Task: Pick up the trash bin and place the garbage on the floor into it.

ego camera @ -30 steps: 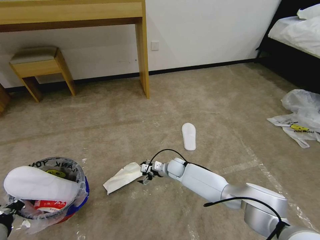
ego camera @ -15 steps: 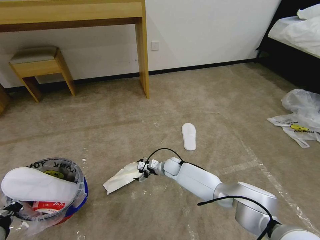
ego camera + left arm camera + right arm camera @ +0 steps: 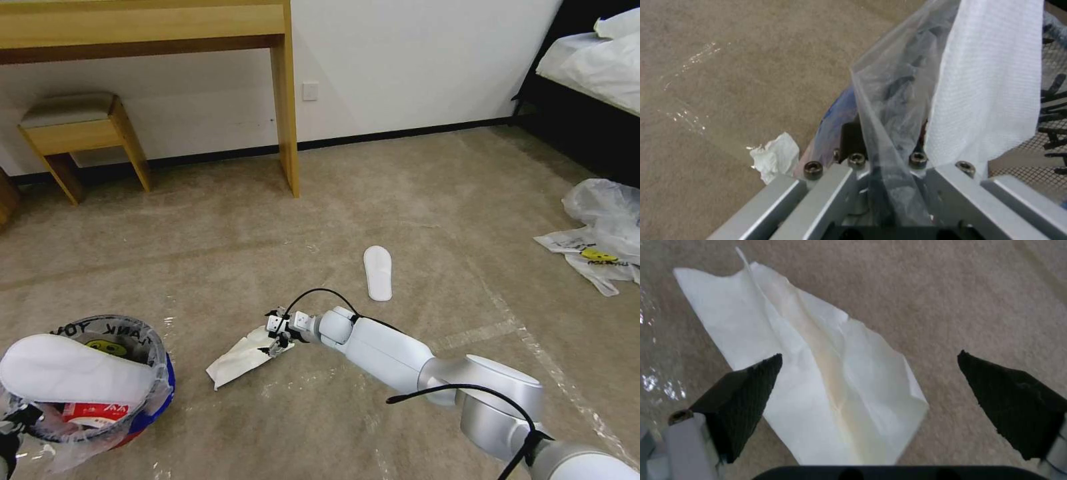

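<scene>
The left hand [image 3: 889, 186] is mostly cut off at the frame corner; it seems clamped on the liner of the trash bin [image 3: 150, 400], low on the robot's left, a white slipper [image 3: 73, 373] across its rim. The right hand [image 3: 276, 337], fingers spread wide, straddles the crumpled white paper [image 3: 818, 373] on the floor [image 3: 433, 200]. Open carpet surrounds another slipper [image 3: 378, 272].

A bedroom, hotel-like: a bed [image 3: 587, 53] with white bedding stands at the right, a wooden desk [image 3: 200, 27] with a padded stool [image 3: 73, 130] lines the white wall, and beige carpet [image 3: 400, 200] covers the floor, with a disposable slipper [image 3: 378, 272] lying on it.
</scene>
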Motion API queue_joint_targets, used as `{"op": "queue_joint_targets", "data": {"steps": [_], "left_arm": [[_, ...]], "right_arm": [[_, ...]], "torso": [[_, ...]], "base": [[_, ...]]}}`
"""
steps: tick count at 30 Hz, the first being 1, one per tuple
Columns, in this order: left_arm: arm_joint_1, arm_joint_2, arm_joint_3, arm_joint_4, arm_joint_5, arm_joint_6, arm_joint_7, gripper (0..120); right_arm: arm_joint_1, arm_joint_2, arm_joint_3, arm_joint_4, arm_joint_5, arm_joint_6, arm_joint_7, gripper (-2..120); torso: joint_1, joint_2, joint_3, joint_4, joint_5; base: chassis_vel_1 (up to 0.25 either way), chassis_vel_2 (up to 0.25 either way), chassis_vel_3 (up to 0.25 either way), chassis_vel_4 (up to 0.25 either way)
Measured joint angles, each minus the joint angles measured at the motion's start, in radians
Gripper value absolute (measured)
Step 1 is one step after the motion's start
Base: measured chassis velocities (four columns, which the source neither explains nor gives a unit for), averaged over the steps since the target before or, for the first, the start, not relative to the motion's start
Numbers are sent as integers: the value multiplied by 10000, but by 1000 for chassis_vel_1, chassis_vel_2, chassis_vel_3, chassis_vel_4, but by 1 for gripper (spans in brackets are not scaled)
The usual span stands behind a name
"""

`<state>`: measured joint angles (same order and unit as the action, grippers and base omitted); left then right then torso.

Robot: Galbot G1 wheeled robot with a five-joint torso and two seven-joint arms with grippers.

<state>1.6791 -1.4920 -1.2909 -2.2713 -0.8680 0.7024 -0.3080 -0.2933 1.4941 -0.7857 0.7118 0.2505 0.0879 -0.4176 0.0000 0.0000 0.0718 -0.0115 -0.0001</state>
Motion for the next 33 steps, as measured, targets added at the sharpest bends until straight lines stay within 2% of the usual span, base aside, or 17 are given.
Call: {"op": "queue_joint_targets", "data": {"steps": [14, 33], "left_arm": [[-30, -7, -26, 22, -40, 0, -14, 1], [11, 15, 25, 40, -17, 0, -22, 1]], "right_arm": [[-299, 313, -195, -173, 396, 140, -154, 100], [-730, 319, 28, -567, 331, 264, -278, 100]], "torso": [[0, 0, 0, 0, 0], [0, 0, 0, 0, 1]], "base": [[0, 0, 0, 0], [0, 0, 0, 0]]}}
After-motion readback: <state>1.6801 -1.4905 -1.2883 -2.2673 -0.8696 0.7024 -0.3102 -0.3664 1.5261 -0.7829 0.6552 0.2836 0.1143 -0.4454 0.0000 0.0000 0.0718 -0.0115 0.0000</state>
